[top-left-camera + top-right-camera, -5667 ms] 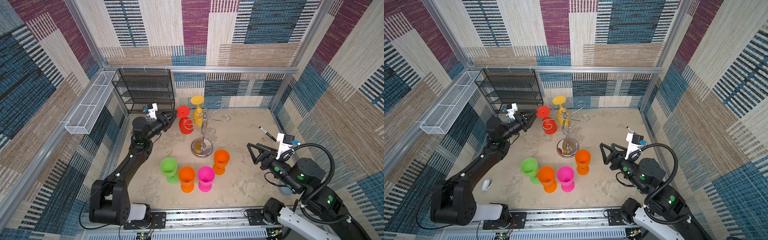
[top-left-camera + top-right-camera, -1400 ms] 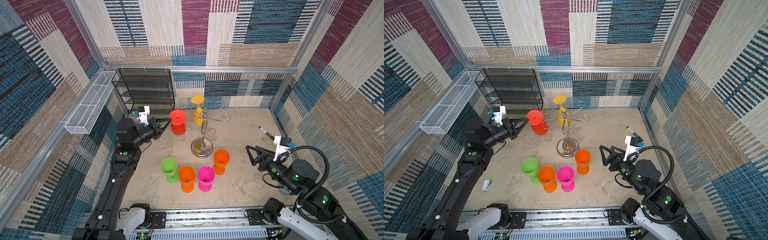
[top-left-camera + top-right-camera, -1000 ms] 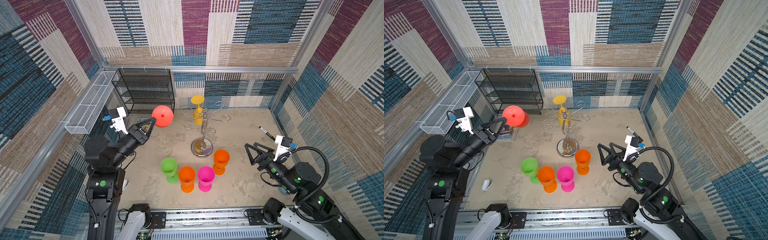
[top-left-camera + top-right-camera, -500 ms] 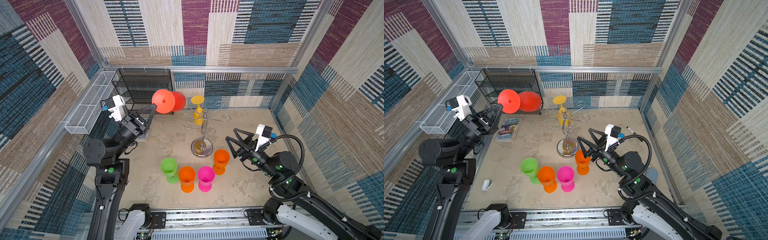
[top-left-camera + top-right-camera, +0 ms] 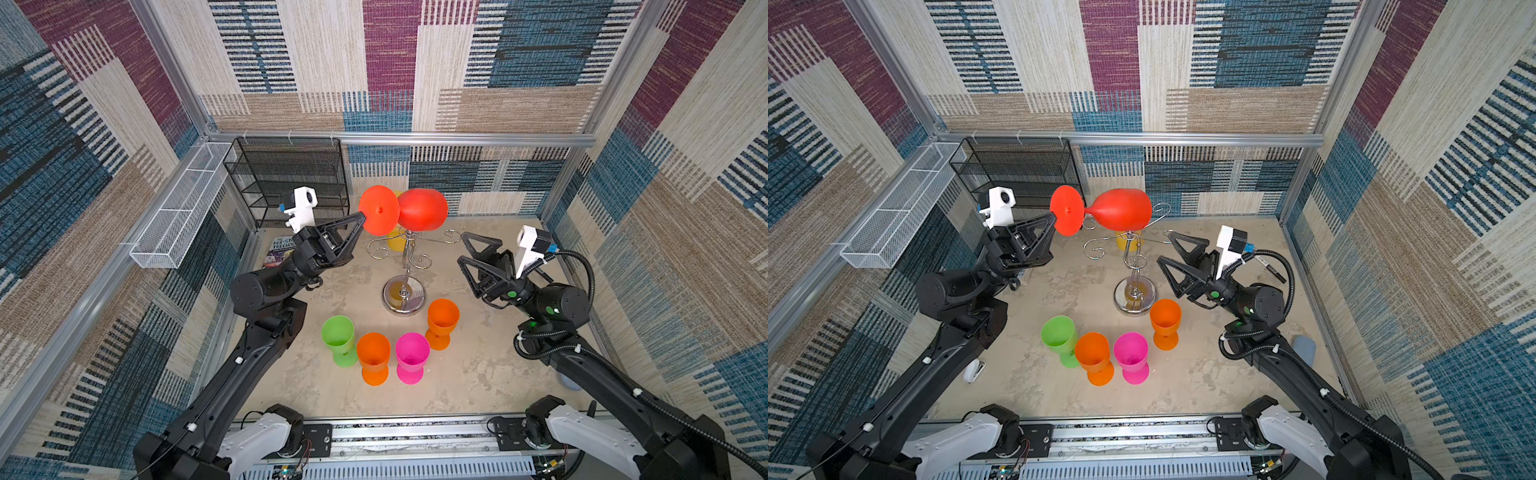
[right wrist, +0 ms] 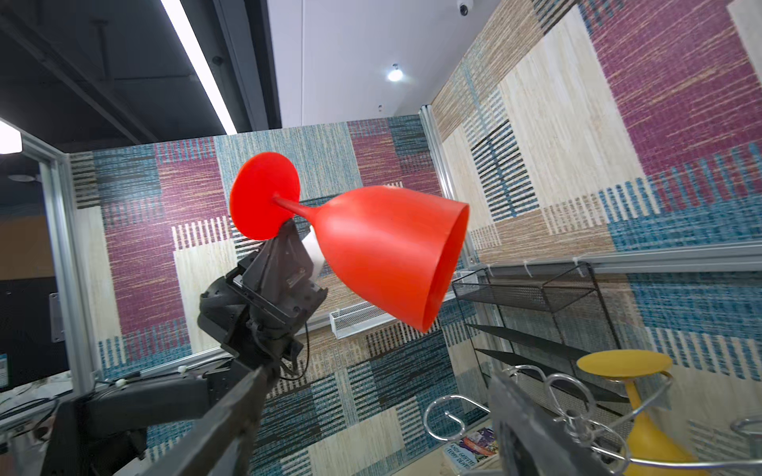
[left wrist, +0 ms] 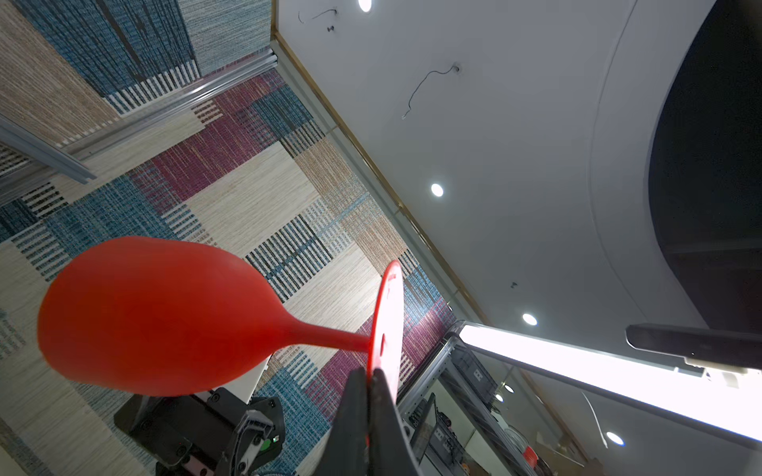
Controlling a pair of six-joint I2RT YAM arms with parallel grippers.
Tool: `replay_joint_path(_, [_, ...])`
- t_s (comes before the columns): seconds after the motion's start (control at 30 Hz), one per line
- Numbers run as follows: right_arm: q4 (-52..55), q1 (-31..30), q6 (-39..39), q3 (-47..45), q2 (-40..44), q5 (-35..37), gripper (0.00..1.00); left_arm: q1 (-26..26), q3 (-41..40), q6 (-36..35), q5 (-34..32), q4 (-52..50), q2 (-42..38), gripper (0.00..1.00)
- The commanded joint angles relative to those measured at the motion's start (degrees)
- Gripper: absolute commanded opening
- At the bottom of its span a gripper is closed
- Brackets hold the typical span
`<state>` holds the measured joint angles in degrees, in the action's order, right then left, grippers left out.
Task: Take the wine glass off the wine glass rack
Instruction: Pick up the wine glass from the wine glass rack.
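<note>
Wine glass, red, lies sideways in the air above the wine glass rack, touching none of its arms. Woven patchwork walls enclose a mottled beige counter. A black mesh shelf unit stands at the back and a white wire basket hangs on the side wall. The left end effector pinches the red foot; the right end effector is spread beside the rack. A yellow glass hangs on the rack. Upright on the counter stand a green glass, two orange glasses and a pink glass.

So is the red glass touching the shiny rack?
Apart. The right wrist view shows wall between the red wine glass and the wine glass rack.
</note>
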<state>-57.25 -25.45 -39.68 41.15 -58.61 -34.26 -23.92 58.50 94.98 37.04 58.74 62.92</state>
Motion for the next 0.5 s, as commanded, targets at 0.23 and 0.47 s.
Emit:
replay_joint_path(0.23, [-19.6, 5.6, -15.3, 2.8, -8.8, -8.4, 0.81, -4.2, -1.6, 1.9, -3.4, 9.8, 3.1, 0.00])
replay_joint_path(0.47, [-20.1, 5.9, -14.8, 4.1, -10.0, -9.7, 0.75, -5.6, -2.7, 4.4, -5.5, 14.0, 6.0, 0.00])
